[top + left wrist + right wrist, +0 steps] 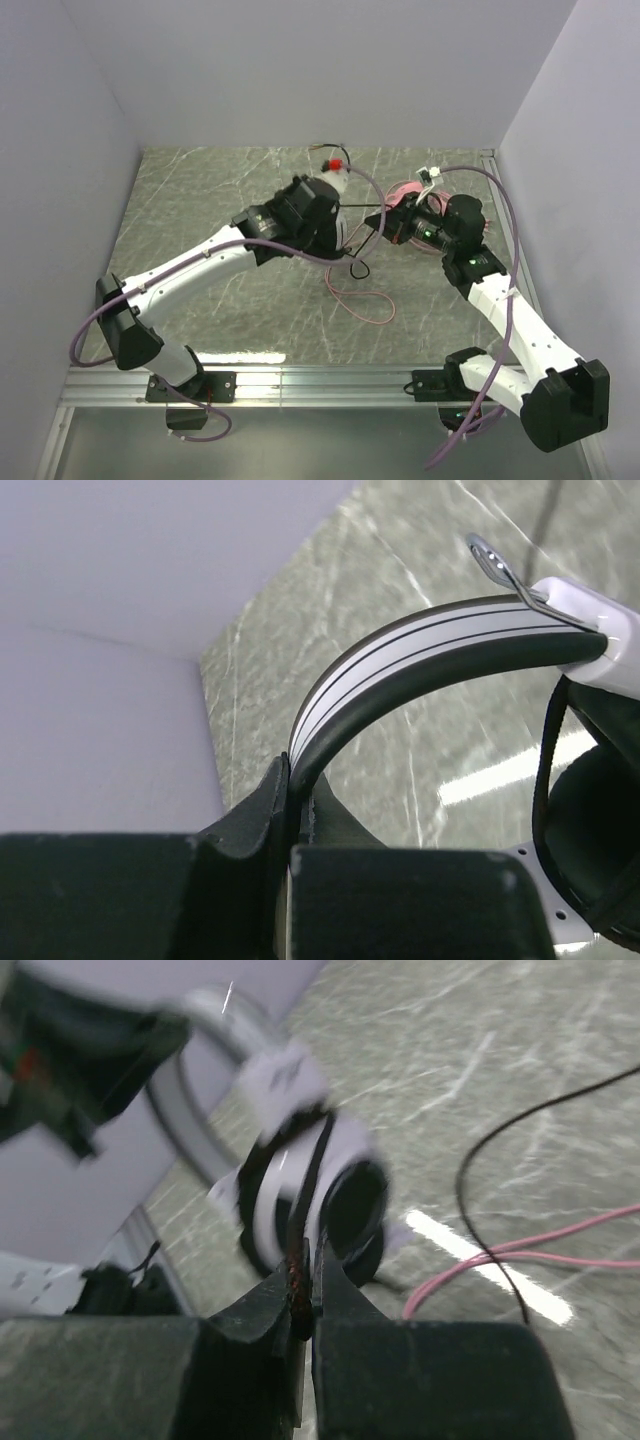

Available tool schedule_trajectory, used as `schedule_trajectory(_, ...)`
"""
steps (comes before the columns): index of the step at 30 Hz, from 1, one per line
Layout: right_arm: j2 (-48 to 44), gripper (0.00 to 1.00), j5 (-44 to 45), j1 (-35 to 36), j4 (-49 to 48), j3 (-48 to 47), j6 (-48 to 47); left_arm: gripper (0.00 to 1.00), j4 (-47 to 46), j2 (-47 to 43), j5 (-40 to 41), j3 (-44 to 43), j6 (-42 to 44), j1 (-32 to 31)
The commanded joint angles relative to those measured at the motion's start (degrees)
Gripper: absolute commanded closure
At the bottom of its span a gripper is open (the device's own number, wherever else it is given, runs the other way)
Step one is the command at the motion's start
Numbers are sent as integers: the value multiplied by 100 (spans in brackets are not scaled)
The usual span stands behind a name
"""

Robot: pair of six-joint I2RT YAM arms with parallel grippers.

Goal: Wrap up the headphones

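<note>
**End effectors clamped on headband and cable, slack loose below**

Left end effector (292, 778) is closed on the headband (420, 645) of the black-and-white headset (335, 188), holding it in the air over the middle of the bench (200, 200). Right end effector (305, 1265) is pinched tight on a thin dark strand that looks like the black cable (478, 1185), close to the ear cup (335, 1200). The pink headset (405, 188) sits just behind the right wrist, toward the far right of the bench. Its pink cable (362, 300) trails loose toward the near side.

The wrap looks barely begun, and several things could go wrong. The left pinch takes only a narrow bite on the band, so a hard pull on the cable could twist or drag the headset out of it. The thin cable could slide through the right jaws if it goes taut. Black and pink cables lie crossed on the bench, so winding the black one may snag the pink loop and drag it along.

Only the top view shows the pink headset. It hides both grips behind the wrists. The left wrist view shows the bite on the band. The right wrist view, though blurred, shows the strand in the jaws.
</note>
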State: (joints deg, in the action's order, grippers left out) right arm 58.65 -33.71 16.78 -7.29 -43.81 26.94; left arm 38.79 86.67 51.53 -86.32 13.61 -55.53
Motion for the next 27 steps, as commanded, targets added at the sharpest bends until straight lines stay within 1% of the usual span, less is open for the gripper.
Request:
schedule_trajectory(1,-144,100,-897,27,-149,-330,39,100,-723,51,411,-586,-164,366)
schedule_trajectory(3,-170,100,-1136,36,-325,-295,223,100,-715,279,690,-718,-479,577)
schedule_trajectory(5,-161,100,-1488,63,-729,-242,486,100,-505,604,832,-1069,-875,735)
schedule_trajectory(6,-118,100,-1593,80,-878,-198,583,100,-42,718,806,-1245,-1634,789)
schedule_trajectory(7,-91,100,-1690,141,-1132,-189,671,100,171,928,667,-1560,-1972,850)
schedule_trajectory(8,-56,100,-1761,203,-1187,-189,742,100,347,1000,526,-1659,-2246,981)
schedule_trajectory(9,31,100,-1735,273,-1178,-250,725,100,427,1044,403,-1703,-2666,1043)
schedule_trajectory(10,76,100,-1700,352,-1030,-303,664,100,480,1062,219,-1677,-2879,1122)
schedule_trajectory(11,128,100,-1587,579,-942,-434,472,100,429,1036,130,-1616,-3151,1236)
schedule_trajectory(13,216,100,-1402,852,-757,-549,295,100,158,948,-229,-1345,-3337,1351)
schedule_trajectory(14,243,100,-1305,1115,-635,-610,181,100,51,835,-344,-1239,-3408,1456)
schedule_trajectory(18,541,100,-919,1564,-458,-900,66,100,-494,562,-477,-720,-3496,1536)
schedule_trajectory(19,585,100,-813,1609,-440,-918,109,100,-547,465,-538,-589,-3496,1536)
schedule_trajectory(20,603,100,-673,1636,-475,-919,171,100,-669,421,-773,-526,-3470,1527)
schedule_trajectory(22,586,100,-217,1645,-571,-831,294,100,-907,246,-1021,-247,-3198,1536)
schedule_trajectory(24,507,100,-22,1645,-616,-778,400,100,-1188,131,-1048,-52,-3066,1519)
schedule_trajectory(25,463,100,31,1645,-624,-769,426,100,-1285,52,-996,132,-3022,1527)
schedule_trajectory(27,367,100,-12,1645,-590,-787,435,100,-1347,43,-777,204,-2986,1519)
